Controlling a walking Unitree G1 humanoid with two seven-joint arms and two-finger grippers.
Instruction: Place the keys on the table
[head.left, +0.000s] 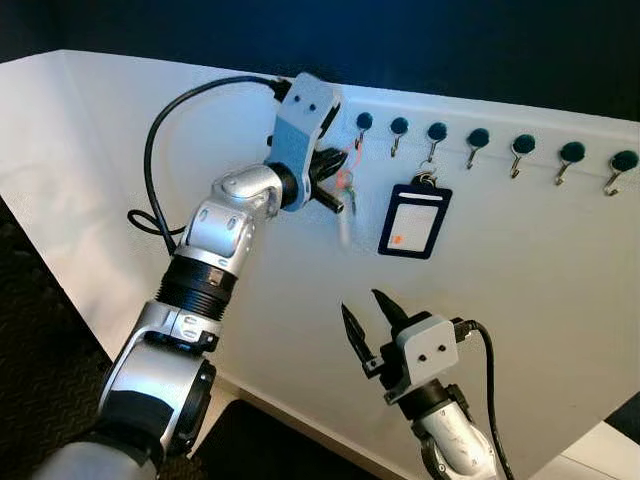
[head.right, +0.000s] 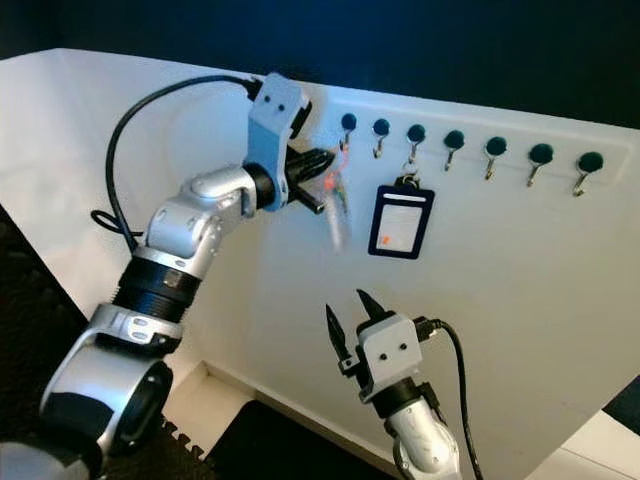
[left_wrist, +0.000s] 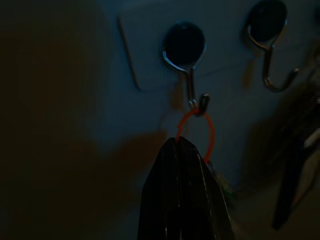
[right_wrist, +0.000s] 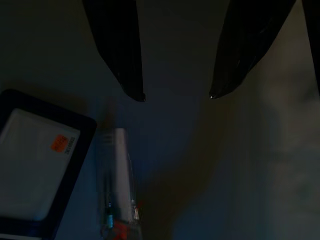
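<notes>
Left hand (head.left: 335, 180) is raised at the wall's first hook (head.left: 361, 127), its fingers pinched on the keys (head.left: 345, 205) hanging blurred just below it; right hand (head.left: 368, 315) hovers lower, fingers spread and holding nothing, under a dark badge holder (head.left: 414, 220). Left wrist view: closed fingers (left_wrist: 182, 195) grip an orange ring (left_wrist: 197, 132) looped on the hook. Right wrist view: keys lie beyond the parted fingertips (right_wrist: 132, 75).

Left gripper (head.left: 338, 180) apparently clamps hanging keys (head.left: 345, 205) below first hook (head.left: 362, 127)
</notes>
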